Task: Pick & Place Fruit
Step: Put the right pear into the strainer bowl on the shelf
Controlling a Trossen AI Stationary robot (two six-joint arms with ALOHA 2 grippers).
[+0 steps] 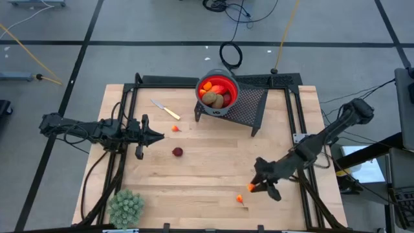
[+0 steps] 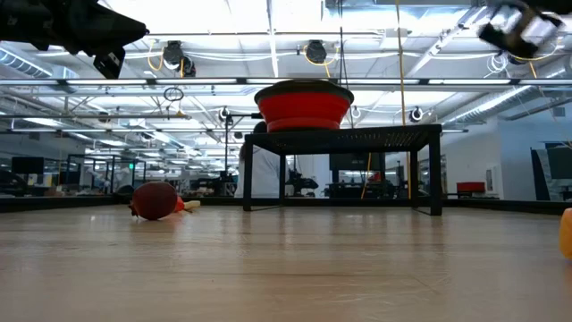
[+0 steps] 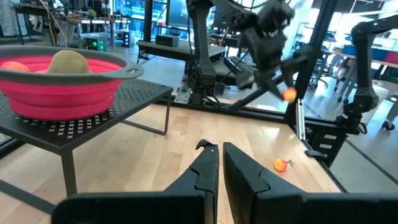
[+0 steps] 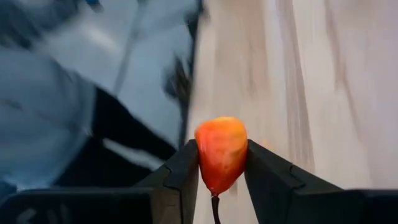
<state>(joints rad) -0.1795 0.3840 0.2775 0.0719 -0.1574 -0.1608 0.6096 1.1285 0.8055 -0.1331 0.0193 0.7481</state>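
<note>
- The right gripper (image 1: 253, 188) is seen well above the near right part of the desk (image 1: 213, 168), with its jaws closed on a small orange fruit piece (image 4: 221, 152).
- In the right wrist view, that piece is pinched between the two dark fingers (image 4: 183, 171), its stem pointing down.
- From the left wrist view, the held piece appears lifted clear of the wood.
- A second orange piece (image 1: 240, 199) lies on the desk just beside the right gripper, nearer the front edge.
- A third tiny orange piece (image 1: 175, 129) rests near the middle left of the desk, close to a knife with a yellow handle (image 1: 165, 109).
- A dark red round fruit (image 1: 177, 152) lies on the desk toward the centre.
- A red bowl (image 1: 228, 83) stands on a black mesh stand (image 1: 249, 107) at the far side; brown kiwi-like fruit (image 1: 215, 99) and orange pieces are held inside it.
- The left gripper (image 1: 160, 136) is held over the left side of the desk, its jaws pressed together with nothing between them.
- A pale green spiky plant ball (image 1: 126, 206) sits at the near left corner.
</note>
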